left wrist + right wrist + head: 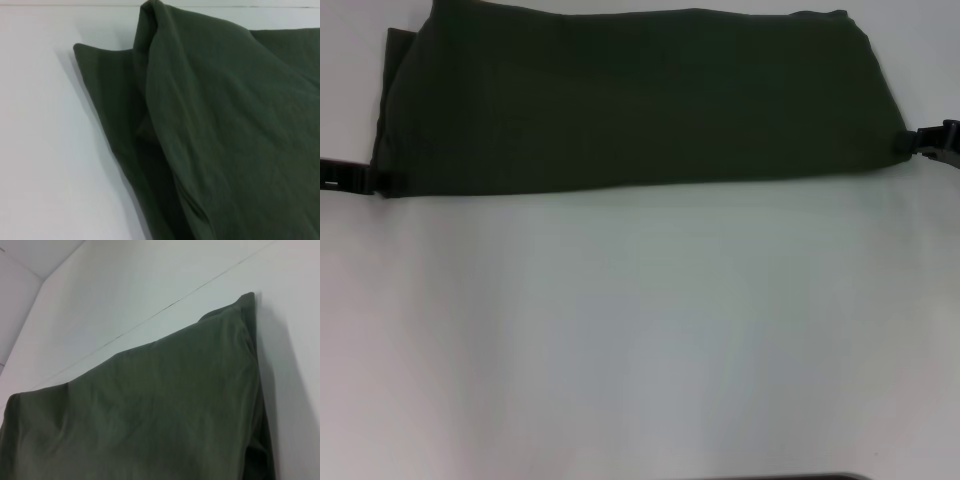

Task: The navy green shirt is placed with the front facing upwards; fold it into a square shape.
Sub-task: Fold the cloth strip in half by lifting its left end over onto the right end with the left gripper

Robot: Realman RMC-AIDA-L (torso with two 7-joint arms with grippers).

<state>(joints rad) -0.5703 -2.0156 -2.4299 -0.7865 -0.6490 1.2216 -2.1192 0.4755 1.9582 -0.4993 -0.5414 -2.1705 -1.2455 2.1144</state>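
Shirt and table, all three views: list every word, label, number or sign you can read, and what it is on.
None can be read.
Navy green shirt: only plain green fabric shows; no lettering or neck label in any view.
White table: no marks or text.
Left gripper and right gripper, at the shirt's near corners: no writing visible.

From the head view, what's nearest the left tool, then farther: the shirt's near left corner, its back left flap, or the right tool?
1. near left corner: right at the left tool.
2. back left flap: farther back, same side.
3. right tool: across at the shirt's right end.
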